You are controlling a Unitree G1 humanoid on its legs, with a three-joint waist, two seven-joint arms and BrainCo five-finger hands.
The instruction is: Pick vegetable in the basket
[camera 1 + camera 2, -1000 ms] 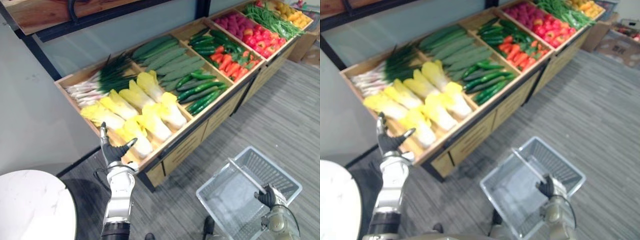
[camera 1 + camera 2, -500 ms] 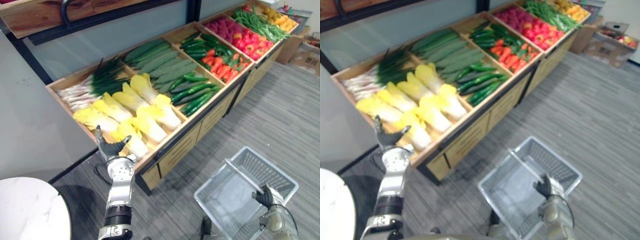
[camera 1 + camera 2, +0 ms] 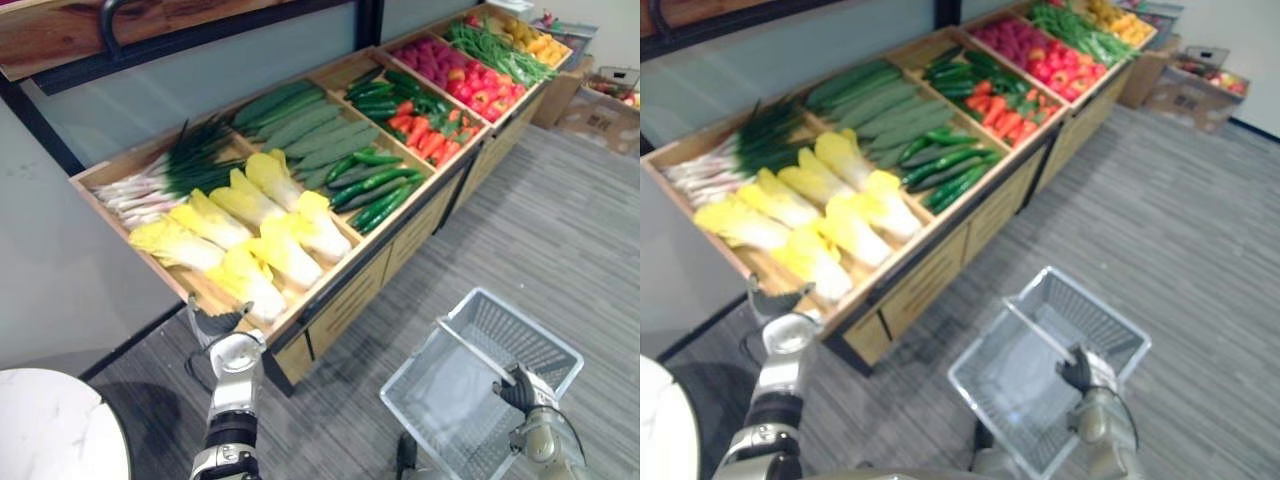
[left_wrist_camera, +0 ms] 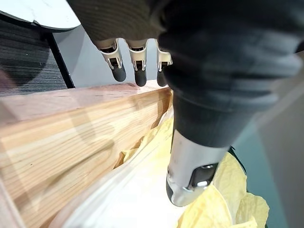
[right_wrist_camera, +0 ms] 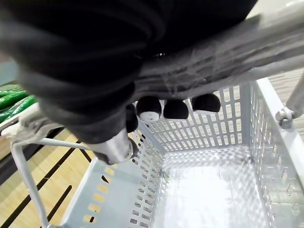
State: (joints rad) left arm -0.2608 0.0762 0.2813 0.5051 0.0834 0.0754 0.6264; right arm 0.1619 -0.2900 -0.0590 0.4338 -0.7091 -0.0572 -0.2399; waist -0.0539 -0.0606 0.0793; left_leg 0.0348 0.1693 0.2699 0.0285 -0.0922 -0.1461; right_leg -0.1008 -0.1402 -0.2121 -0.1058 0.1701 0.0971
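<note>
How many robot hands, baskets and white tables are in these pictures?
2 hands: left hand, right hand
1 basket
1 white table
Total: 4

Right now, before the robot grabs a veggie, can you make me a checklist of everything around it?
surface: wooden produce stand, bins full.
job's things: yellow napa cabbages in the nearest bin; green onions and cucumbers in bins beyond; grey plastic basket, empty.
clutter: cardboard boxes on the floor past the stand's far end.
hands: left hand open, at the stand's near corner by the cabbages; right hand curled round the basket handle.
cables: black cable looped along the right arm at the wrist.
surroundings: grey striped floor; white round table by the left arm.
</note>
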